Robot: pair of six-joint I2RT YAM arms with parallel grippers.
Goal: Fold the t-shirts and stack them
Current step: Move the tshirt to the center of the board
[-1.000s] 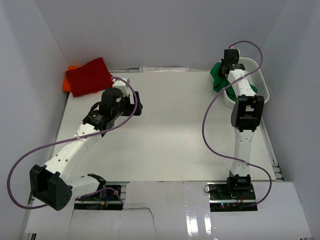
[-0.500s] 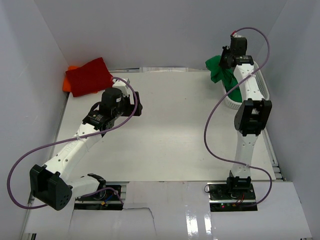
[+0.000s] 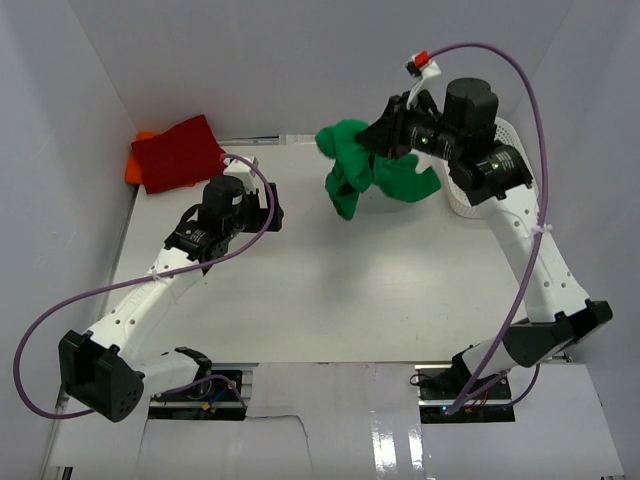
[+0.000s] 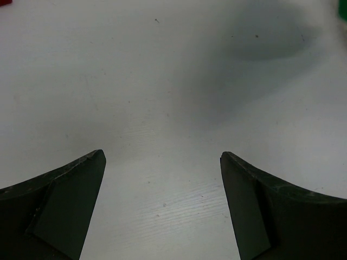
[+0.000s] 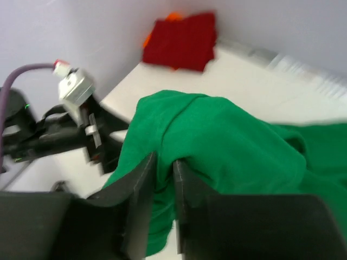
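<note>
The bright green t-shirt [image 3: 360, 175] hangs bunched above the back of the table, and my right gripper [image 3: 386, 140] is shut on a fold of it. The right wrist view shows both fingers pinching the green t-shirt [image 5: 227, 146] at the right gripper [image 5: 164, 160]. A folded red t-shirt [image 3: 178, 152] lies in the far left corner on top of an orange t-shirt [image 3: 138, 162], of which only an edge shows. My left gripper [image 3: 272, 210] stands open above the bare table, right of the red shirt. Nothing lies between the left gripper's [image 4: 162, 157] fingers.
A white mesh basket [image 3: 512, 132] sits at the far right, mostly hidden behind my right arm. White walls close in the table [image 3: 330, 290] on the left, back and right. The red t-shirt [image 5: 181, 40] also shows far off in the right wrist view.
My right arm has swung left from the basket, lifting the green t-shirt out and over the table's back middle. The left arm has not moved.
</note>
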